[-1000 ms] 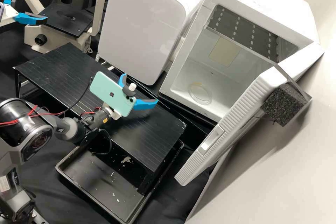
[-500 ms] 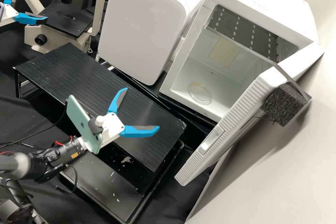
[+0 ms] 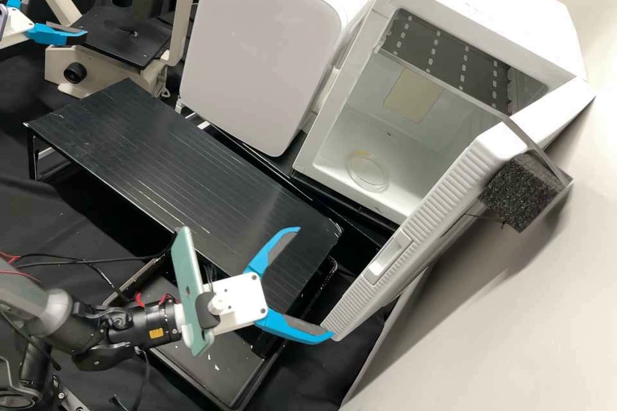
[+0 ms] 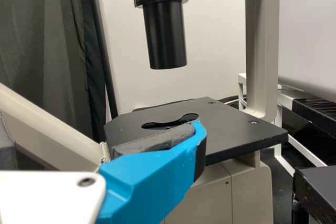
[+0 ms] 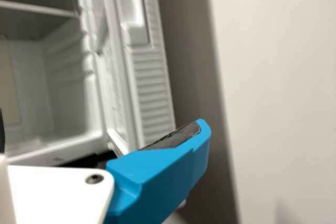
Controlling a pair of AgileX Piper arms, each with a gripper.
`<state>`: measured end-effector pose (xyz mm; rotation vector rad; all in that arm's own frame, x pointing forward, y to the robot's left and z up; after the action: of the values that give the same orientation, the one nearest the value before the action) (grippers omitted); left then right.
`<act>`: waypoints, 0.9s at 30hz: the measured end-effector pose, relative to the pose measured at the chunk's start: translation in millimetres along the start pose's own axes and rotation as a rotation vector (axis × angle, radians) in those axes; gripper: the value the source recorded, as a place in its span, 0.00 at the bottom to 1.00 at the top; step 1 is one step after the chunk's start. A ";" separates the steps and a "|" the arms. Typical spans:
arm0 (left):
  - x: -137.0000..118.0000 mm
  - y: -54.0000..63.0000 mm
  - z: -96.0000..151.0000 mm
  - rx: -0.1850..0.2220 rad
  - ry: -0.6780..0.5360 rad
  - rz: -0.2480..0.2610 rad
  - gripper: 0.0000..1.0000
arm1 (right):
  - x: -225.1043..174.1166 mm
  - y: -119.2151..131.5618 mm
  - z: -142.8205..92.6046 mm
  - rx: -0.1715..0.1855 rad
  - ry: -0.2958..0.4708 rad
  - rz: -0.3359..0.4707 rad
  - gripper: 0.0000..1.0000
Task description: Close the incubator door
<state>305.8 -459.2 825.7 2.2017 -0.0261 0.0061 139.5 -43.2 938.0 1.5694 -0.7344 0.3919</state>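
Incubator (image 3: 488, 9): white box on the counter (image 3: 308, 369), along its right edge in the high view, its front uncovered.
Door (image 3: 443, 199): swung wide open, standing out from the incubator's right side at an angle; its ribbed rim and recessed handle (image 3: 385, 260) show.
Inside: slotted grey shelf (image 3: 443, 54) in the upper part, clear round dish (image 3: 367, 171) on the floor.
Foam block (image 3: 517, 196): dark, speckled, by the door's upper outer side.
Right gripper (image 3: 315, 282): spread, between the right end of the black platform (image 3: 173, 148) and the door's lower corner; the tip of its lower finger (image 3: 292, 327) meets that corner in the high view, contact hard to tell. A mint-green phone (image 3: 186, 282) is mounted behind.
Left gripper (image 3: 59, 9): spread as well, beside the microscope (image 3: 178, 9), near the stage (image 3: 119, 38).
Beside the incubator: white cabinet (image 3: 263, 45), front closed.
Under the platform: black tray (image 3: 215, 366), flecked with white bits.
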 end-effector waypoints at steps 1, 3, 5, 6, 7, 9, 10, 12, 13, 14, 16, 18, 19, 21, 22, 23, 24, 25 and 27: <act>0.0 0.0 0.0 0.000 0.000 0.000 1.00 | 2.9 -0.3 2.2 -0.003 -0.009 0.000 1.00; 0.0 0.0 0.0 0.000 0.000 0.000 1.00 | 11.0 -0.4 6.8 -0.014 -0.027 0.004 1.00; 0.0 0.0 0.0 0.000 0.000 0.000 1.00 | 15.9 -2.6 9.5 -0.016 -0.039 0.001 1.00; 0.0 0.0 0.0 0.000 0.000 0.000 1.00 | 19.5 -4.3 10.7 -0.023 -0.045 0.001 1.00; 0.0 0.0 0.0 0.000 0.000 0.000 1.00 | 21.8 -5.6 11.4 -0.030 -0.050 0.003 1.00; 0.0 0.0 0.0 0.000 0.000 0.000 1.00 | 27.2 -8.2 12.4 -0.046 -0.060 0.011 1.00; 0.0 0.0 0.0 0.000 0.000 0.000 1.00 | 30.2 -9.9 12.4 -0.059 -0.062 0.011 1.00; 0.0 0.0 0.0 0.000 0.000 0.000 1.00 | 35.1 -12.3 12.9 -0.074 -0.066 0.013 1.00; 0.0 0.0 0.0 0.000 0.000 0.000 1.00 | 37.1 -14.2 13.0 -0.079 -0.067 0.009 1.00; 0.0 0.0 0.0 0.000 0.000 0.000 1.00 | 39.3 -15.8 12.8 -0.088 -0.066 0.007 1.00; 0.0 0.0 0.0 0.000 0.000 0.000 1.00 | 41.6 -18.1 12.2 -0.093 -0.063 0.001 1.00; 0.0 0.0 0.0 0.000 0.000 0.000 1.00 | 43.1 -19.5 11.1 -0.096 -0.059 0.000 1.00; 0.0 0.0 0.0 0.000 0.000 0.000 1.00 | 43.4 -19.8 10.6 -0.101 -0.057 -0.002 1.00; 0.0 0.0 0.0 0.000 0.000 0.000 1.00 | 43.5 -20.6 10.0 -0.101 -0.054 -0.005 1.00; 0.0 0.0 0.0 0.000 0.000 0.000 1.00 | 43.5 -21.0 9.8 -0.101 -0.053 -0.007 1.00; 0.0 0.0 0.0 0.000 0.000 0.000 1.00 | 43.5 -21.6 9.4 -0.100 -0.052 -0.009 1.00; 0.0 0.0 0.0 0.000 0.000 0.000 1.00 | 43.5 -22.4 8.9 -0.099 -0.049 -0.012 1.00; 0.0 0.0 0.0 0.000 0.000 0.000 1.00 | 43.5 -22.7 8.7 -0.099 -0.049 -0.013 1.00; 0.0 0.0 0.0 0.000 0.000 0.000 1.00 | 43.5 -22.7 8.7 -0.099 -0.049 -0.013 1.00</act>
<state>305.8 -459.2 825.7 2.2017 -0.0261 0.0061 184.9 -61.5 947.4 1.4944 -0.7695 0.3046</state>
